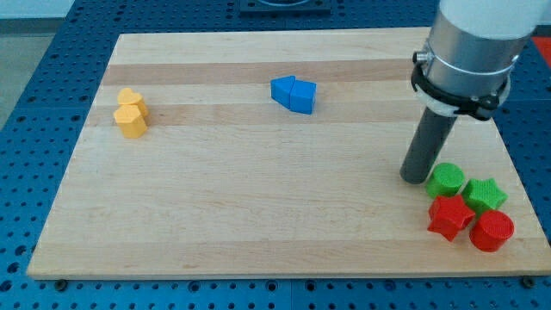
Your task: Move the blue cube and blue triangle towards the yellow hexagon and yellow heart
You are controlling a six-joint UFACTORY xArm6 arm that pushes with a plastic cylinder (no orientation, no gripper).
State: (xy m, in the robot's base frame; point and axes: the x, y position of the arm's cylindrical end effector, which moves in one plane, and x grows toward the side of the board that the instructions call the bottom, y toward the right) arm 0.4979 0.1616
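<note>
The blue cube point(302, 96) and the blue triangle point(281, 89) sit touching each other near the top middle of the wooden board point(258, 207). The yellow heart point(132, 99) and the yellow hexagon point(131, 121) sit together at the view's left, heart above hexagon. My tip point(415, 178) rests on the board at the view's right, far from the blue blocks and just left of the green blocks.
A green round block point(446, 181), a green star point(485, 194), a red star point(450, 216) and a red cylinder point(492, 231) cluster at the board's bottom right corner. A blue perforated table point(34, 129) surrounds the board.
</note>
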